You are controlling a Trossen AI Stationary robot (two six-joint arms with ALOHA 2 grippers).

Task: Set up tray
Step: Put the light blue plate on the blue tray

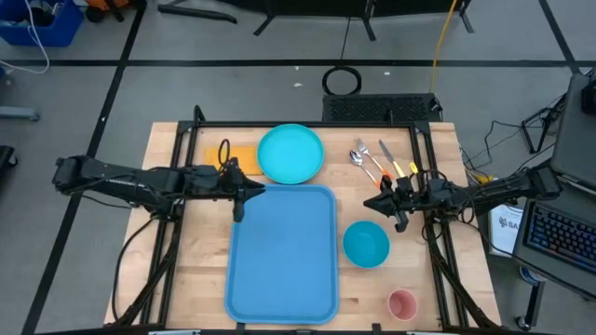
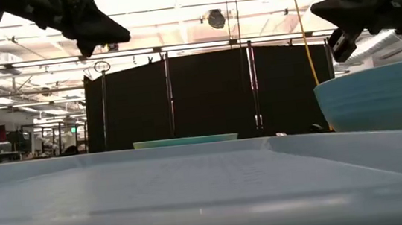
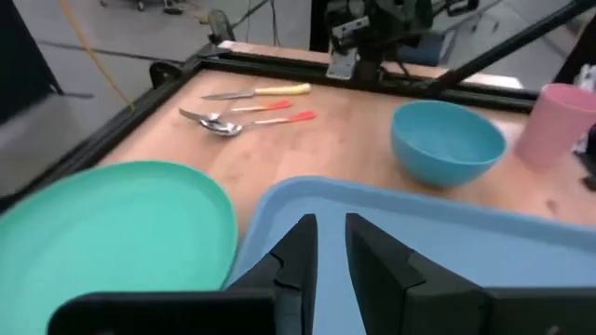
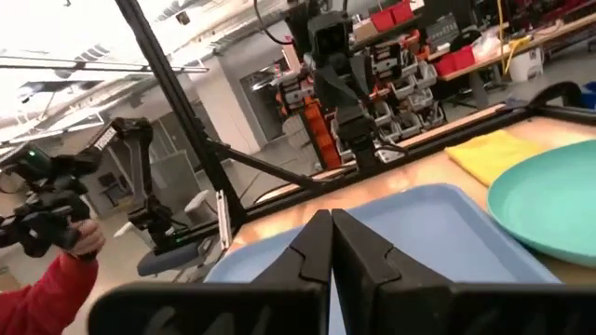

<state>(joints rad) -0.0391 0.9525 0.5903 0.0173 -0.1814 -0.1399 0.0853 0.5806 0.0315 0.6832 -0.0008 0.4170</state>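
Note:
The light-blue tray [image 1: 282, 251] lies flat on the wooden table's middle; it also shows in the left wrist view [image 3: 447, 251] and the right wrist view [image 4: 419, 233]. My left gripper [image 1: 240, 200] hovers above the tray's far left corner, fingers a little apart [image 3: 330, 244] and empty. My right gripper [image 1: 384, 200] hovers above bare table between the cutlery and the blue bowl, shut and empty [image 4: 331, 244]. The low view shows both grippers, left [image 2: 107, 34] and right [image 2: 325, 11], well above the table.
A round turquoise plate [image 1: 291, 154] and an orange-yellow napkin [image 1: 235, 155] lie beyond the tray's far edge. Cutlery [image 1: 372, 160] lies at the far right. A blue bowl [image 1: 365, 244] and a pink cup [image 1: 402, 304] stand right of the tray. A person's red sleeve [image 4: 47, 293] shows beyond the table.

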